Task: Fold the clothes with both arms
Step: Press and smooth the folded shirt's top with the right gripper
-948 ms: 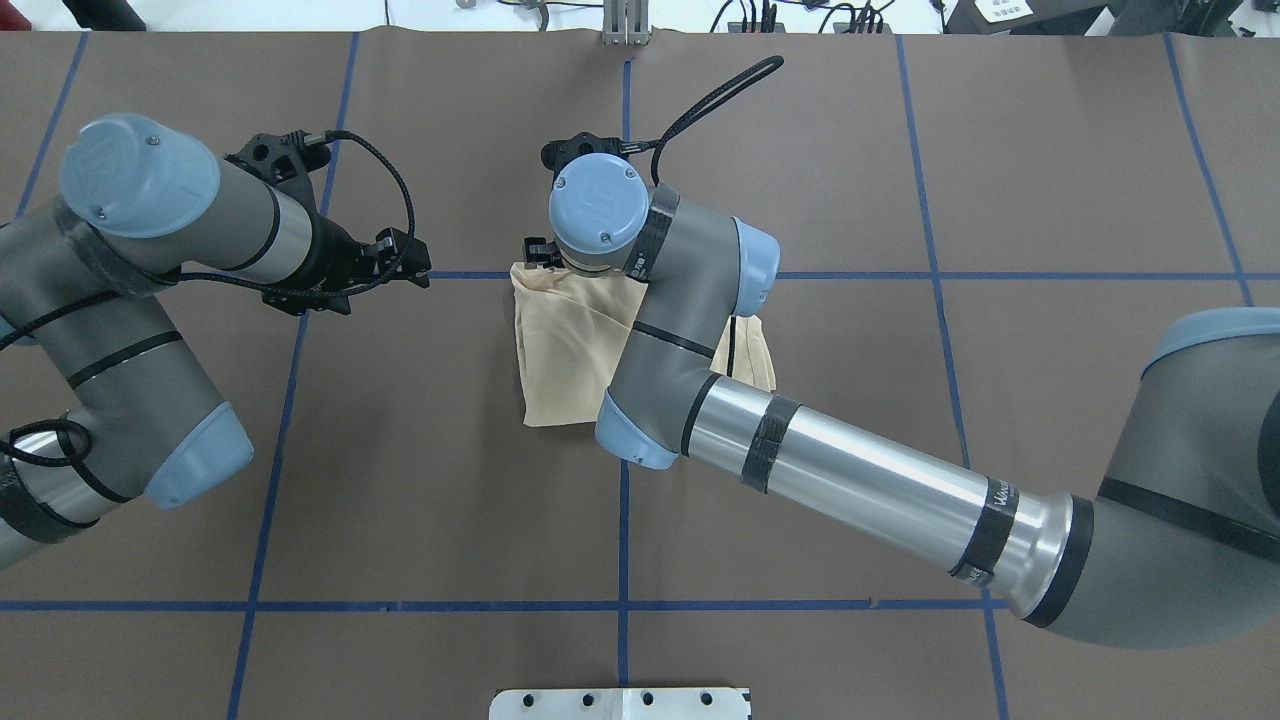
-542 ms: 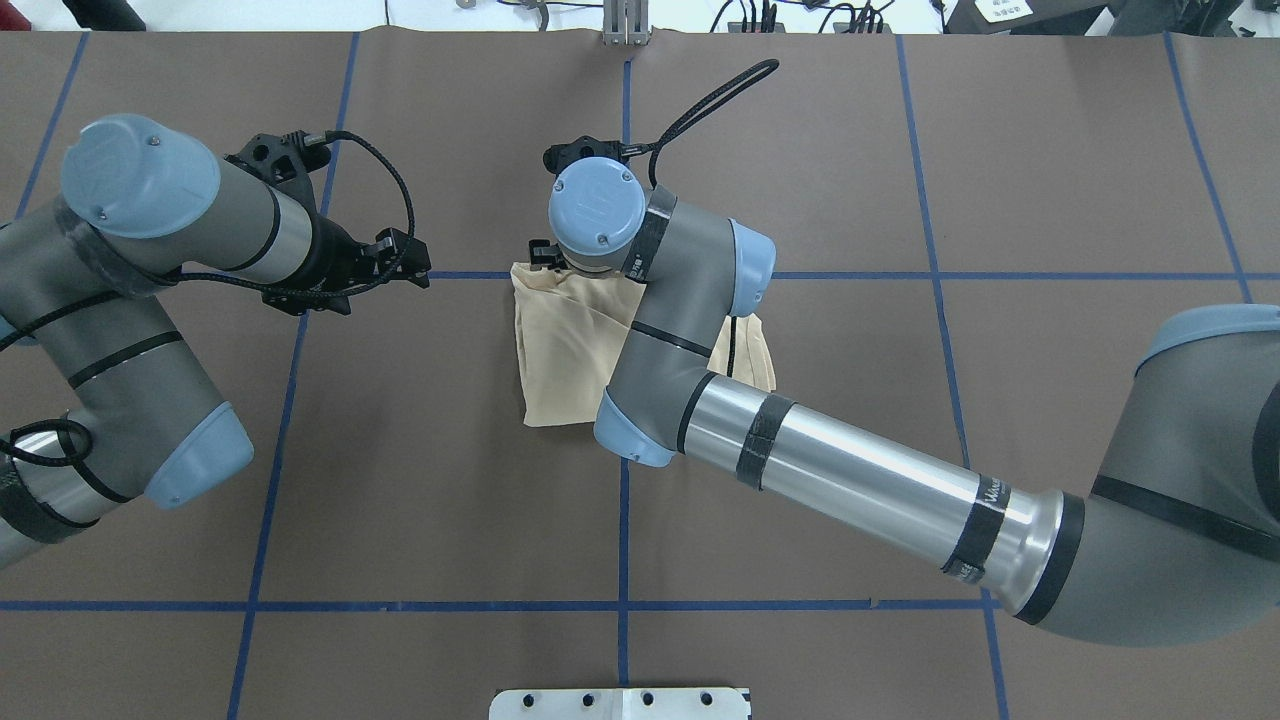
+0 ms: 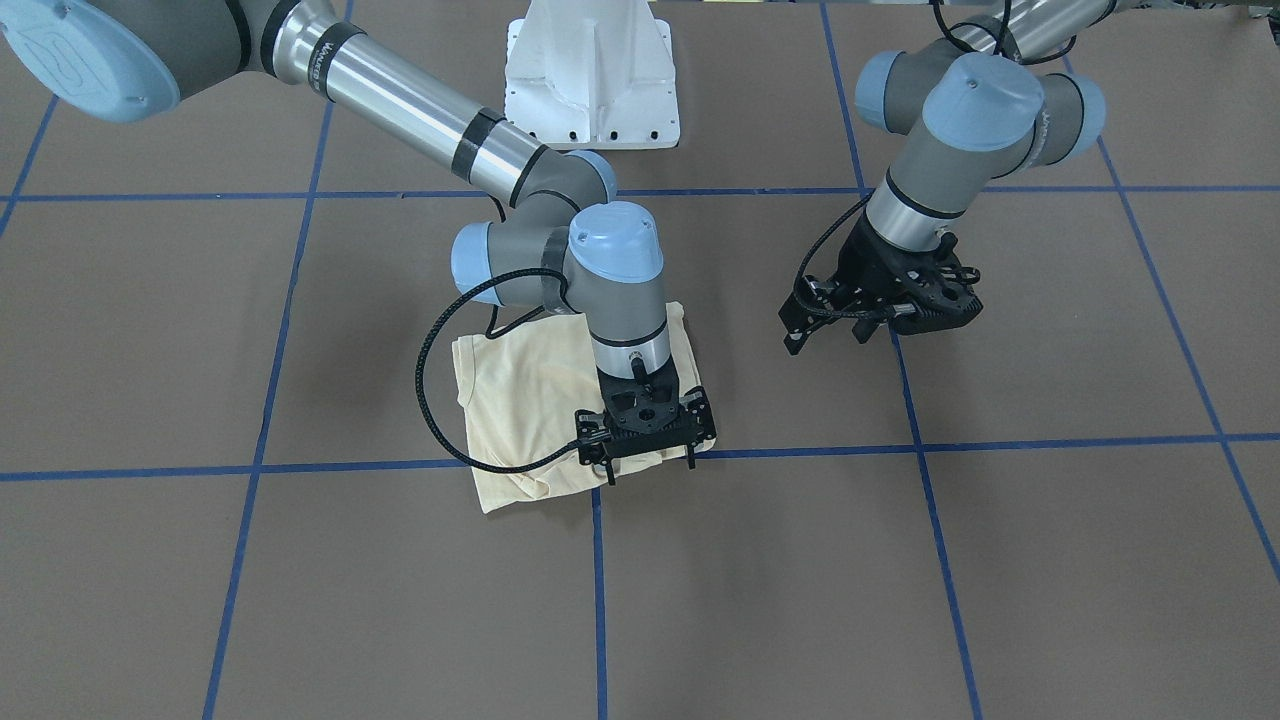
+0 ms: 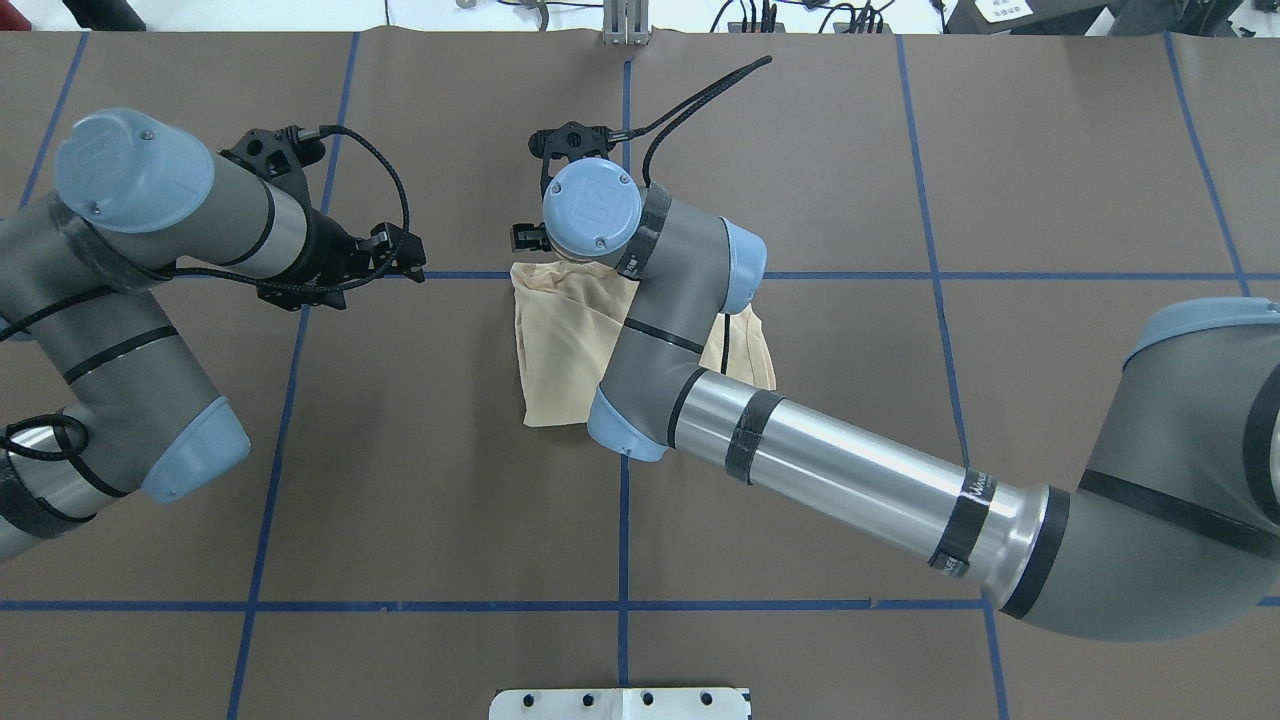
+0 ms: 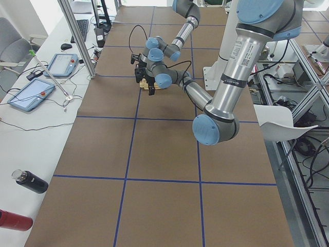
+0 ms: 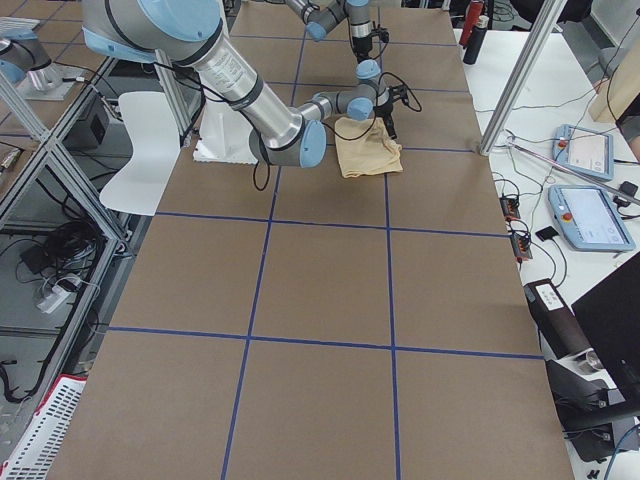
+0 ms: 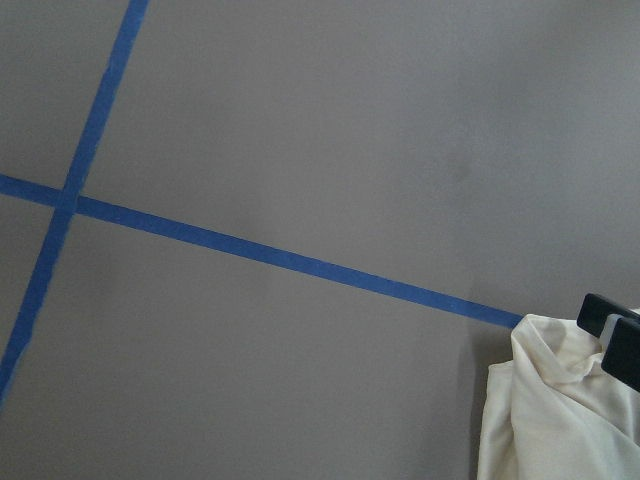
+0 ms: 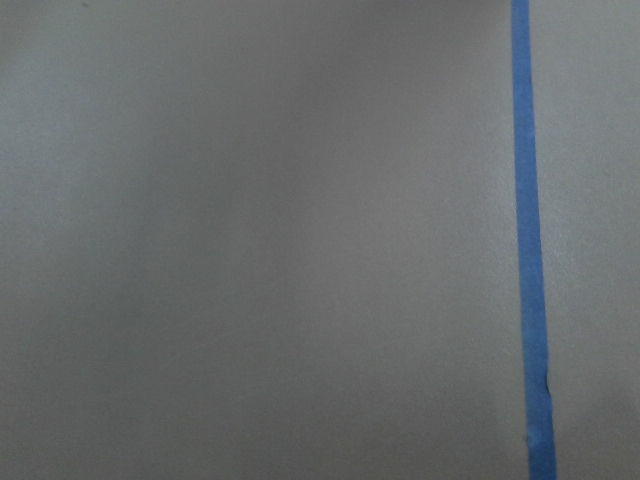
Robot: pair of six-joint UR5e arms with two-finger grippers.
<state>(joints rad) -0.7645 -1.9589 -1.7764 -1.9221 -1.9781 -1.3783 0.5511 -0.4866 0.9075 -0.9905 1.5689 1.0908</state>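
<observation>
The right gripper (image 3: 645, 460) has pulled back from the T-shirt (image 4: 560, 340). In the overhead view its black finger lay over the T-shirt's far corner on the robot's left. Now it sits just beyond that far edge, jaws spread, and is further from the robot. The blue wrist cap (image 4: 592, 208) on the right arm (image 4: 850, 480) has moved the same way and covers less of the T-shirt's far edge. The arm's blue elbow cap (image 4: 615, 432) has slid a little further over the T-shirt's near edge, toward the robot's left. The black cable (image 4: 700, 95) beyond the T-shirt has a straighter loop. The left gripper (image 4: 412, 258) has drawn slightly further from the T-shirt.
</observation>
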